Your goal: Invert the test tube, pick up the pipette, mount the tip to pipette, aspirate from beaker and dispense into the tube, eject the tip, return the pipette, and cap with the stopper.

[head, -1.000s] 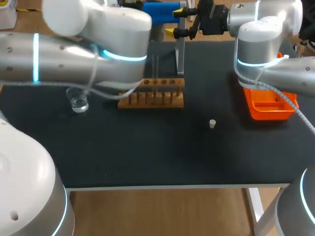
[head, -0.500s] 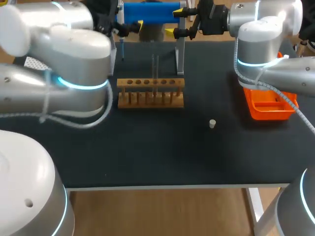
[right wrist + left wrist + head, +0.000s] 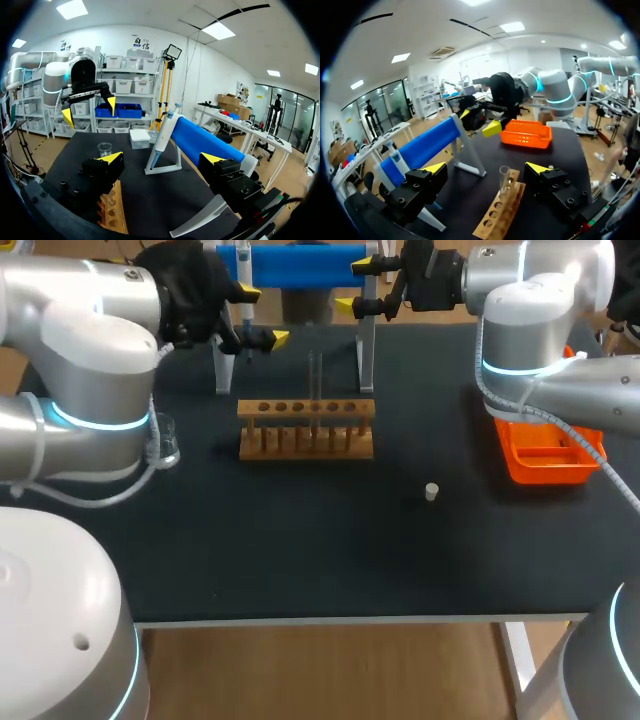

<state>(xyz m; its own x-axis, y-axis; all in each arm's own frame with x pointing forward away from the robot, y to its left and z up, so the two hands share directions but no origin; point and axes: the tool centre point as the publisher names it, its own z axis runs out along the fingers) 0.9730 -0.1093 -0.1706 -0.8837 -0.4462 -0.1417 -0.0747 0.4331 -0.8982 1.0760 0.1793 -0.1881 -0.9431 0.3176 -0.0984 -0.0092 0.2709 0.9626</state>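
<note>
A clear test tube [image 3: 315, 375] [image 3: 504, 181] stands upright in the wooden rack [image 3: 305, 428] [image 3: 496, 218], its rim upward, just ahead of my open left gripper [image 3: 250, 332] [image 3: 485, 170]. The pipette [image 3: 244, 262] [image 3: 162, 132] hangs at the left end of a blue bar [image 3: 305, 260] [image 3: 422, 149] on a metal stand. My right gripper [image 3: 358, 286] [image 3: 161, 158] stands open at the bar's right end, empty. A glass beaker [image 3: 165, 445] [image 3: 105, 148] sits left of the rack. The small white stopper [image 3: 431, 491] lies on the mat to the rack's right.
An orange tray [image 3: 545, 452] [image 3: 526, 139] sits at the right side of the black mat, under my right arm. A pale box [image 3: 140, 137] stands to the left of the stand. The front half of the mat holds only the stopper.
My left arm has swung back and to the left from over the rack, partly covering the beaker; its gripper now faces the rack from beside the stand. The right arm has not moved.
</note>
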